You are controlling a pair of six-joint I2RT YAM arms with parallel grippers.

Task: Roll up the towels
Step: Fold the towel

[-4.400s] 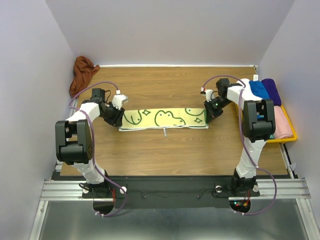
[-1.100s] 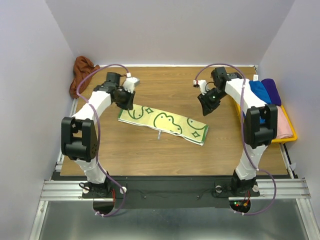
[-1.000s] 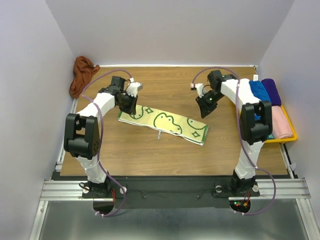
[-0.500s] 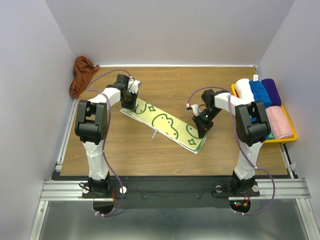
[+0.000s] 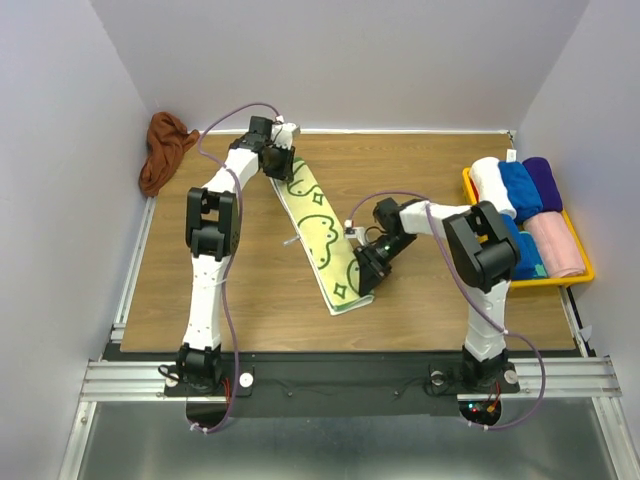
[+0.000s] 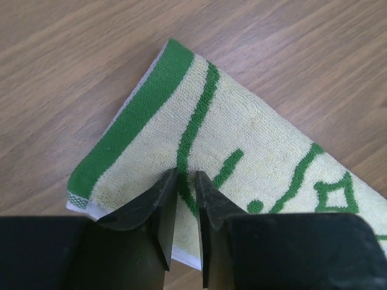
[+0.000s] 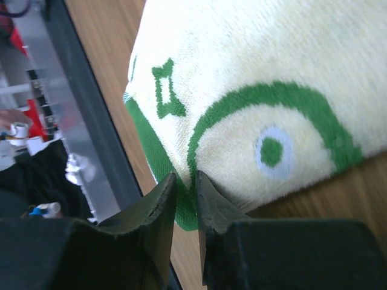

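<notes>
The cream towel with green patterns (image 5: 320, 230) lies folded in a long strip, running diagonally from the far middle-left towards the near middle of the table. My left gripper (image 5: 280, 168) is shut on its far end, near the green border (image 6: 145, 115), with the fingertips (image 6: 185, 175) pinching the cloth (image 6: 254, 139). My right gripper (image 5: 362, 268) is shut on the right edge of its near end (image 7: 272, 90), with the fingertips (image 7: 185, 175) at the green border. The rust-brown towel (image 5: 160, 150) lies crumpled at the far left corner, away from both grippers.
A yellow tray (image 5: 565, 281) at the right edge holds rolled white (image 5: 490, 180), blue (image 5: 520, 182), purple (image 5: 545, 180) and pink (image 5: 560, 245) towels. The table's black front rail (image 7: 78, 121) runs close to the towel's near end. Walls stand close on three sides.
The cream towel has swung from lying across the table to a steep diagonal. My left gripper has moved away and right with its end. My right gripper has moved nearer and left with the other end.
</notes>
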